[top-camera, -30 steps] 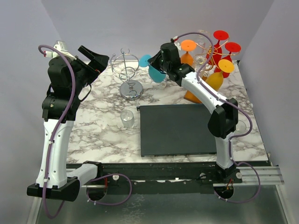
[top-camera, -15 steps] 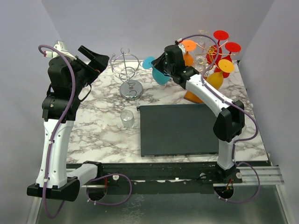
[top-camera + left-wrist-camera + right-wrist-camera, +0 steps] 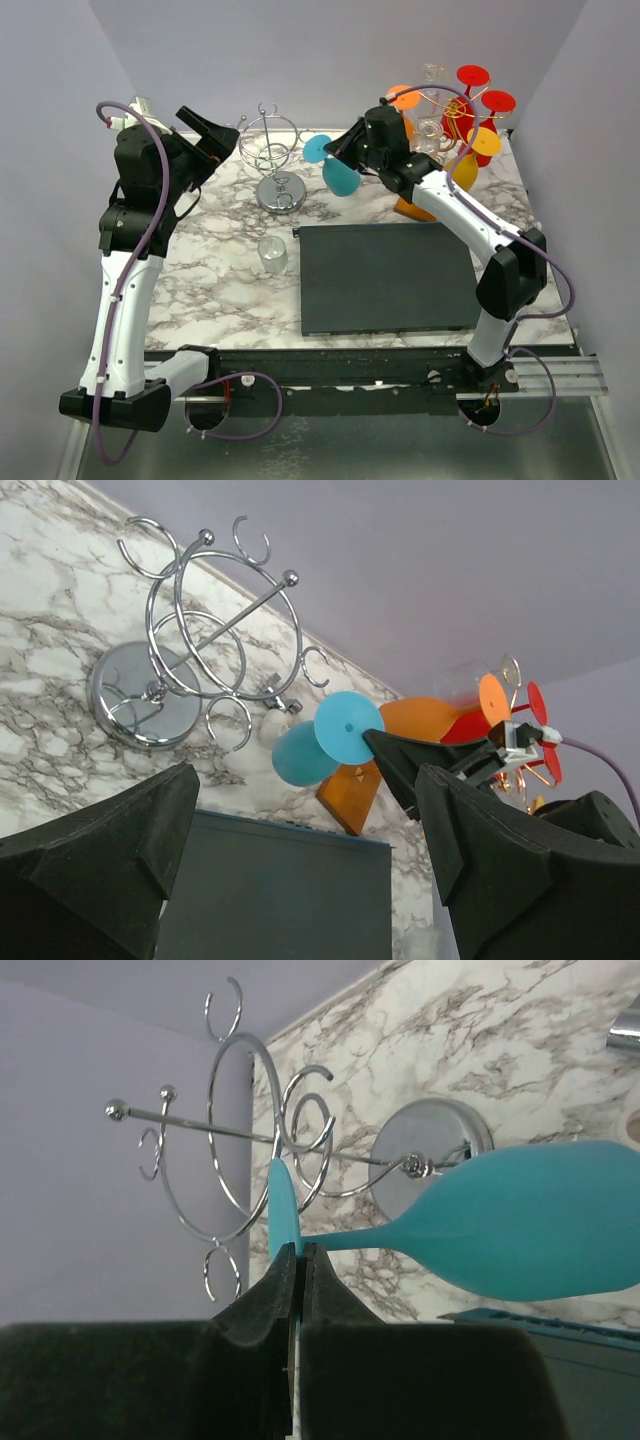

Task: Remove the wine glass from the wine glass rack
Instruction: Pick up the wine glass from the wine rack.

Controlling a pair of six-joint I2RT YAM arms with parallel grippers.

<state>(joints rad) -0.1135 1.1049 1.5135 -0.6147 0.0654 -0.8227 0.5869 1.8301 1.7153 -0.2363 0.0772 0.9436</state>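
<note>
On the marble tabletop (image 3: 200,270), the wine glass rack (image 3: 405,208) stands far right, with other glasses (image 3: 473,75) on its hooks. The teal wine glass (image 3: 340,177) is off it, held sideways in the air just left of the rack. The right arm's fingers (image 3: 285,1275) pinch its foot. The left arm's fingers (image 3: 150,810), well left of the rack, are spread and empty. The removal looks done; at most, setting the glass down remains.

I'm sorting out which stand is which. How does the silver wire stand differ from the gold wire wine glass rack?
The silver wire stand has a round metal base; the wine glass rack has a flat orange-brown wooden one. The silver wire stand's hooks are bare; the wine glass rack's carry coloured glasses. Both stand upright, with curled wire hooks.
</note>
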